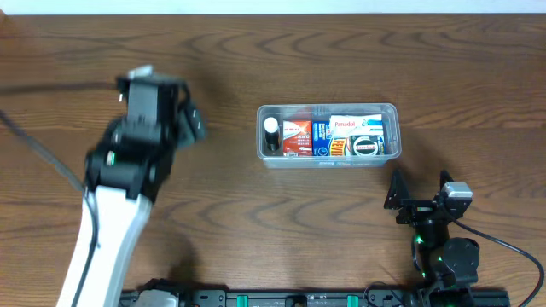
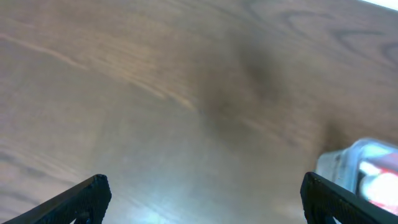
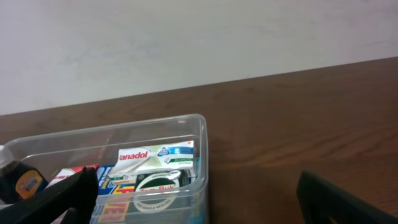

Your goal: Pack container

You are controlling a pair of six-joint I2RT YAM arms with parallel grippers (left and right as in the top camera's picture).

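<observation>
Container (image 1: 392, 109) sits on the wood surface (image 1: 256, 230), packed with small boxes and a white-capped dark bottle (image 1: 271, 130) at its left end. Left end effector (image 1: 193, 121) hangs off the container's left side, well apart from it, jaws spread wide, gripping nothing. Right end effector (image 1: 420, 189) is near the container's right end, on the robot's side, jaws wide, empty, facing the white Panadol box (image 1: 356, 124) inside.
</observation>
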